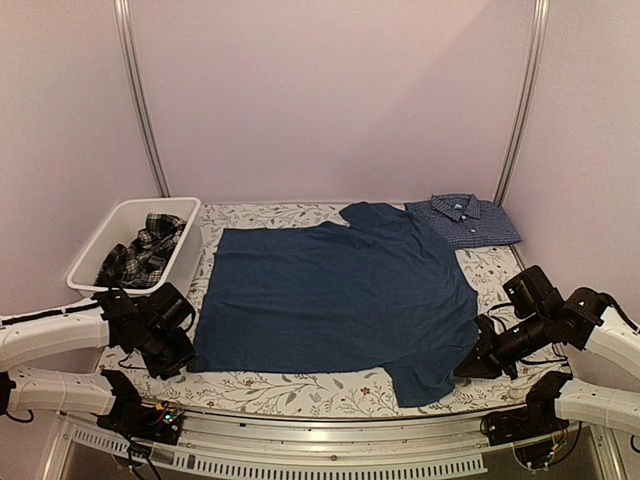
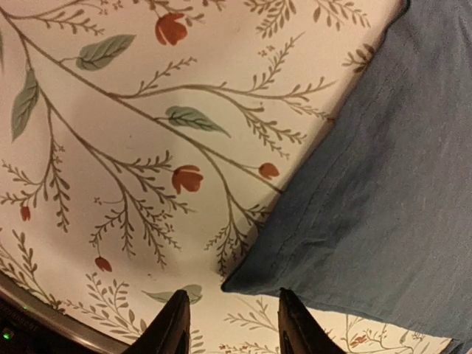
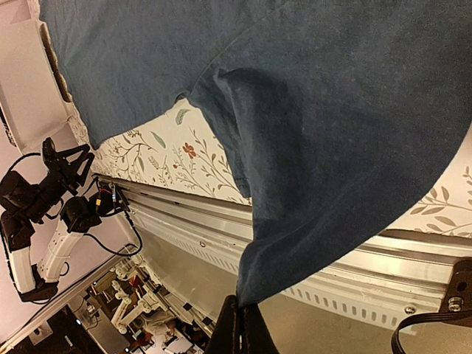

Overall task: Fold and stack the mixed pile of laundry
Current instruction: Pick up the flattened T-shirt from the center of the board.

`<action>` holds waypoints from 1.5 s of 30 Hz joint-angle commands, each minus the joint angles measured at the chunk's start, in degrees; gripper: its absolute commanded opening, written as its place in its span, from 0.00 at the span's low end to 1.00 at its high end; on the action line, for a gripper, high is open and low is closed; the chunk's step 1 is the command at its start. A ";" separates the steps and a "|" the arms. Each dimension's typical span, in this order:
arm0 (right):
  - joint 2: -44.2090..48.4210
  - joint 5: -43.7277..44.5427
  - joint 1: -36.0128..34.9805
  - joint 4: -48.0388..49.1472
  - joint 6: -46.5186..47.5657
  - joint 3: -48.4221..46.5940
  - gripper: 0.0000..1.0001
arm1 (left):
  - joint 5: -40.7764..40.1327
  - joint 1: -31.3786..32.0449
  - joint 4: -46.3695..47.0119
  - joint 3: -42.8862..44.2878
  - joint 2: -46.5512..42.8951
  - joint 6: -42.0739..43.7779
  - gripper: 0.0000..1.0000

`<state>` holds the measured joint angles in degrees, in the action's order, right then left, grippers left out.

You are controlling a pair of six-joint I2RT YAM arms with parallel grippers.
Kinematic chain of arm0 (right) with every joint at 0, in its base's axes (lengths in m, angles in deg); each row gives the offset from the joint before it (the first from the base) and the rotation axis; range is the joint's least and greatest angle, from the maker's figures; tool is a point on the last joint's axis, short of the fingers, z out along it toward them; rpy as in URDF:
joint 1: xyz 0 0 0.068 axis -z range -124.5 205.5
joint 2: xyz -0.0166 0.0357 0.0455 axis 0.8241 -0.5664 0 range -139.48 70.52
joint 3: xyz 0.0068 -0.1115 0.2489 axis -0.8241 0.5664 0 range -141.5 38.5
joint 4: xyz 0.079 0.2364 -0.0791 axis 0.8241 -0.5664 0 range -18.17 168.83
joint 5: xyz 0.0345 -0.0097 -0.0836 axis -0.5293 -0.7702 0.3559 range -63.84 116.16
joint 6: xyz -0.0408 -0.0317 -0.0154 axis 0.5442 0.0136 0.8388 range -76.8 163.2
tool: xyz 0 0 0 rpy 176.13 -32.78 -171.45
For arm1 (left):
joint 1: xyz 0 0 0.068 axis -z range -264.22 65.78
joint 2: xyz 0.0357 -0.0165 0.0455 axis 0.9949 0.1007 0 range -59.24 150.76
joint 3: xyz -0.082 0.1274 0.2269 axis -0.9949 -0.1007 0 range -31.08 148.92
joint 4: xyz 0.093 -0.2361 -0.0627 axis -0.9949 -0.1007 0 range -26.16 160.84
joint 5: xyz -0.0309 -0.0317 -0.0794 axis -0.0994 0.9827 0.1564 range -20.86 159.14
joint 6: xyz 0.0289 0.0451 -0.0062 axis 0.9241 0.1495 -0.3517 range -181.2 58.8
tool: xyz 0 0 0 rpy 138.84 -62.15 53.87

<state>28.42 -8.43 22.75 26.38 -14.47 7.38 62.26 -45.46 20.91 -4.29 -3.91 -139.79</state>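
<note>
Three garments: one T-shirt (image 1: 330,295) lying flat, long axis left-right, hem at left. One checked shirt (image 1: 462,218) behind it, one plaid piece (image 1: 145,250) to its left. Right gripper (image 3: 240,324) pinches its sleeve; left gripper (image 2: 232,313) partly open at its hem corner.

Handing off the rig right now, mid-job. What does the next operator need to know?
Left gripper: open, dark blue T-shirt's near-left hem corner just ahead of it, ungripped.
Right gripper: shut on the T-shirt's near-right sleeve.
T-shirt spread flat on the tablecloth; checked shirt folded at far right; plaid piece in the white tub.
Done: checked shirt. Left: fold T-shirt and plaid piece, stack all.
</note>
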 commanded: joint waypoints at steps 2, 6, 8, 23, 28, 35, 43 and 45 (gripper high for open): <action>-0.41 1.26 -0.38 0.80 1.23 -1.67 0.00 | 0.06 -2.91 7.19 -1.17 3.12 4.93 0.38; -0.86 2.21 -0.32 0.55 1.65 -2.66 0.00 | 2.34 -2.92 8.69 -2.68 4.75 5.21 0.35; -1.12 2.40 -0.32 0.47 1.90 -2.94 0.00 | 3.92 -2.96 8.88 -3.82 4.98 4.99 0.33; 3.96 2.58 -0.33 -0.39 -0.56 -7.43 0.00 | 5.20 -2.90 -3.64 3.91 -2.21 5.02 0.00; -0.47 7.10 -0.18 1.40 2.46 -13.71 0.00 | 2.04 -2.95 -6.18 11.33 -0.19 6.88 0.00; -9.87 8.36 7.83 2.25 12.29 -22.26 0.00 | -3.02 -4.15 -7.70 21.74 7.82 10.66 0.00; -19.70 5.56 18.80 5.02 23.58 -29.52 0.00 | -5.12 -6.96 -6.33 31.55 17.87 17.35 0.00; -22.24 5.45 19.31 5.04 25.63 -31.25 0.00 | -4.77 -6.33 -6.27 32.76 19.73 17.92 0.00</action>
<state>9.27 -1.85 40.67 29.22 4.19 -19.98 61.59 -51.36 12.86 24.29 13.60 -125.80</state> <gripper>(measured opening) 0.004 0.005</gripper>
